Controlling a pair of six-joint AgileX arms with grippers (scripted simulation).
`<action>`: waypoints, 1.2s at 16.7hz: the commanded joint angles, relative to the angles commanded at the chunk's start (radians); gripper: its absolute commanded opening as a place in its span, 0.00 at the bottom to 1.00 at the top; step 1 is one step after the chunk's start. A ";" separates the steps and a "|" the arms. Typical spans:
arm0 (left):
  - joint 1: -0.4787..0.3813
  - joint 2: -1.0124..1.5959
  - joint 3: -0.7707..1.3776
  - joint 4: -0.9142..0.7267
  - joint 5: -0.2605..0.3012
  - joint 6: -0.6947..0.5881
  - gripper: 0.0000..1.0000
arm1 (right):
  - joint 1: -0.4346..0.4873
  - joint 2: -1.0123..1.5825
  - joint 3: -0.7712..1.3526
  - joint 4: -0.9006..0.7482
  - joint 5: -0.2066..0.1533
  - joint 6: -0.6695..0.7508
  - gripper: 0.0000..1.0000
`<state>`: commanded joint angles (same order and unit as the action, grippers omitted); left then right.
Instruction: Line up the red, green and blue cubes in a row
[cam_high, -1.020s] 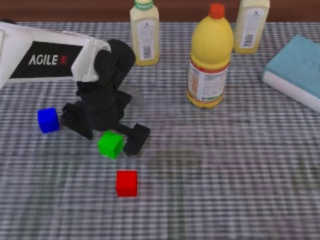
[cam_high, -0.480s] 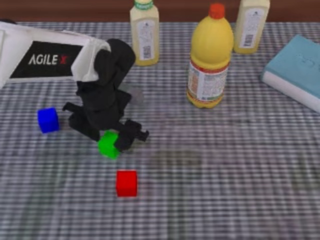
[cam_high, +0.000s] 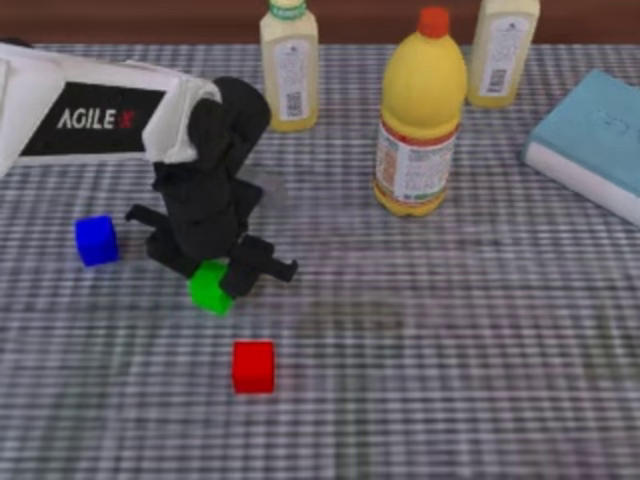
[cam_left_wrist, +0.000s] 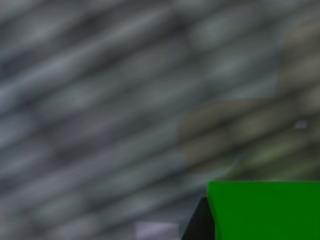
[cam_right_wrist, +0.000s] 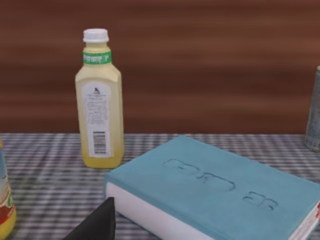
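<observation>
Your left pincer (cam_high: 222, 280) was clamped on the green cube (cam_high: 209, 288), midway between the blue cube (cam_high: 96, 240) and the red cube (cam_high: 253, 366). You were mid-grasp; next, carry green into line with them. Your right pincer was out of view.
</observation>
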<state>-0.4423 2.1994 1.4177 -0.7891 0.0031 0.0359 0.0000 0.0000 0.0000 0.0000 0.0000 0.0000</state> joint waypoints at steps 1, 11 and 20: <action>0.000 0.000 0.000 0.000 0.000 0.000 0.00 | 0.000 0.000 0.000 0.000 0.000 0.000 1.00; 0.013 -0.122 0.144 -0.236 0.000 -0.001 0.00 | 0.000 0.000 0.000 0.000 0.000 0.000 1.00; -0.026 -0.122 0.177 -0.266 -0.003 -0.070 0.00 | 0.000 0.000 0.000 0.000 0.000 0.000 1.00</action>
<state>-0.4679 2.0771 1.5944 -1.0552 0.0001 -0.0337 0.0000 0.0000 0.0000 0.0000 0.0000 0.0000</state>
